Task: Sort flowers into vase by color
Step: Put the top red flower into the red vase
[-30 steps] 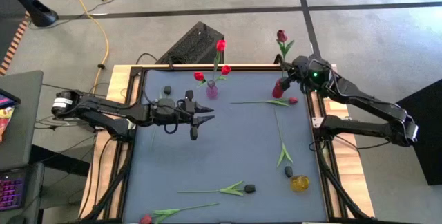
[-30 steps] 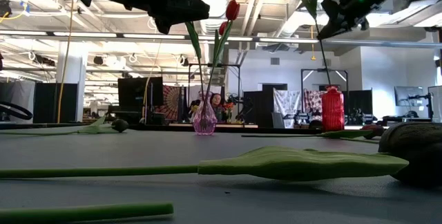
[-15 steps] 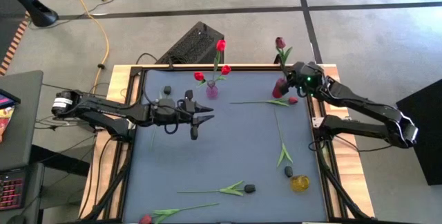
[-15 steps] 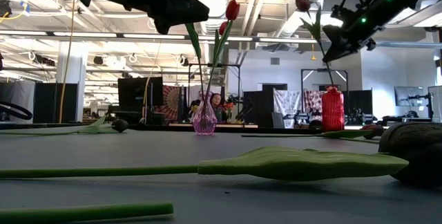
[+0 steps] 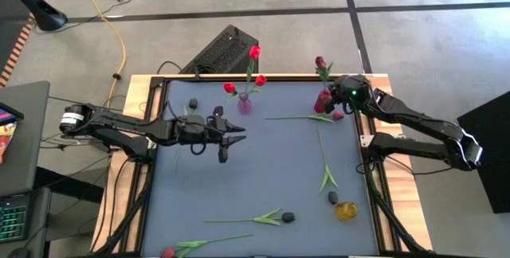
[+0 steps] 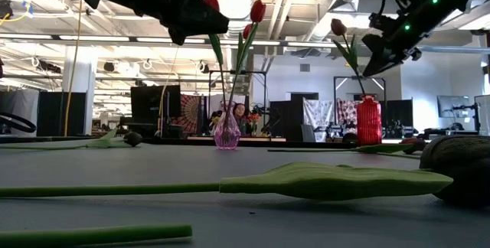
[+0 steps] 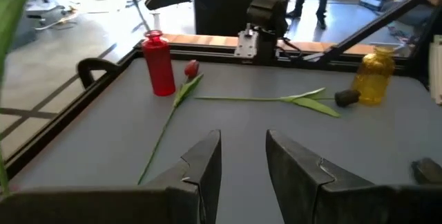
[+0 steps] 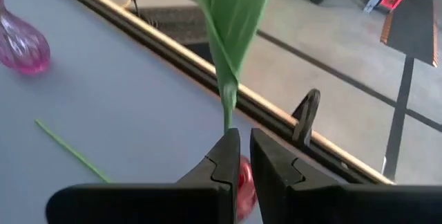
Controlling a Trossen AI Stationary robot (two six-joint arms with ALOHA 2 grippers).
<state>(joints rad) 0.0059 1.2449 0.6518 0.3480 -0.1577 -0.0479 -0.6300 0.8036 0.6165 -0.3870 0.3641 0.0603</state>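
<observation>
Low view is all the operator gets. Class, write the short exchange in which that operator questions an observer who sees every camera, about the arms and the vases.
Operator: Which arm is up by the red vase?
Observer: The right one. From above, the right gripper is at the red vase, near a corner of the table.
Operator: Is the left gripper carrying anything?
Observer: No. Its wrist view shows the left gripper open, with nothing between the fingers.
Operator: Is there a vase I cannot see?
Observer: Yes. A yellow vase stands by the table's right edge, at the end away from the red vase, and a black-headed tulip lies beside it.
</observation>
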